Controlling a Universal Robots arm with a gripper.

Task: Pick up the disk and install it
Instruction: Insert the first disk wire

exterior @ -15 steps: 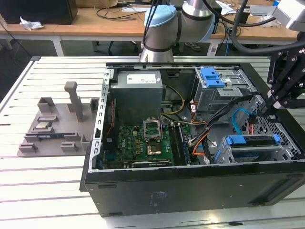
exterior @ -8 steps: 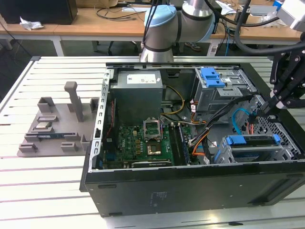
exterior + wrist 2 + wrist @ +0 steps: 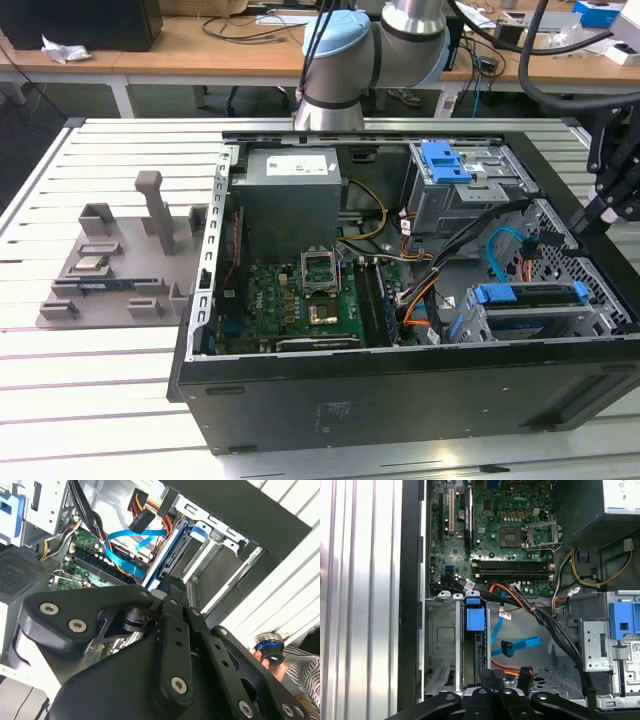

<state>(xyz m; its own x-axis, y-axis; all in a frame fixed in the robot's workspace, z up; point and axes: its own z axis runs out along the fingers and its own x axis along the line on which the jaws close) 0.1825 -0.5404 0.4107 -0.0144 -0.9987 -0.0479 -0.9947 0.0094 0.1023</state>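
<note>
The disk (image 3: 530,296) stands on edge in the lower drive cage, at the near corner of the open computer case (image 3: 300,390) on the exterior view's right, its blue rail showing along the top. In the first wrist view the disk (image 3: 474,647) sits in the metal bay with its blue tab toward the motherboard. The second wrist view shows the disk's blue rail (image 3: 172,555) beside the bay wall. My gripper (image 3: 603,205) hangs above the case's edge on the exterior view's right, a little above the disk. The gripper (image 3: 492,678) is shut, with nothing held.
A blue latch piece (image 3: 445,160) tops the upper drive cage. Blue and orange cables (image 3: 500,255) cross between the cages. The power supply (image 3: 290,190) and motherboard (image 3: 310,300) take up the case's left part. A grey fixture (image 3: 110,270) lies on the slatted table. A hand (image 3: 270,652) holds a round black knob.
</note>
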